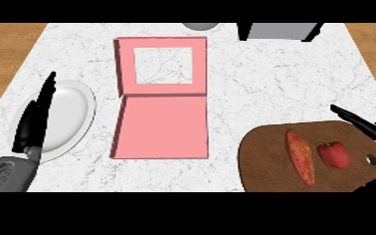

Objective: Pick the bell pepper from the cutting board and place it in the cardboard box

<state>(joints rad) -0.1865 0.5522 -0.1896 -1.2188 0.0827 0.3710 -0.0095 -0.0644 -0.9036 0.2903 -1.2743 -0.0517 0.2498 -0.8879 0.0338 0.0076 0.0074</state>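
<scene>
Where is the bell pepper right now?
The bell pepper lies on the cutting board at lower right, beside the sweet potato.

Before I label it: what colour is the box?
Pink, inside and out; head view shows it.

The work surface is a white marble counter (279, 79) with fine grey veining, filling most of the view. Bare wood (18, 45) shows along the upper left edge, tapering down the left side, and a smaller strip of the same wood (361, 35) shows at the upper right corner. At the far edge of the counter, a grey rounded object (200, 26) is cut off by the frame; what it is cannot be told. Just to its right stands a grey boxy item with dark sides (280, 31), also cut off. Lighting is even and soft, with faint shadows. No walls or windows are visible.
</scene>
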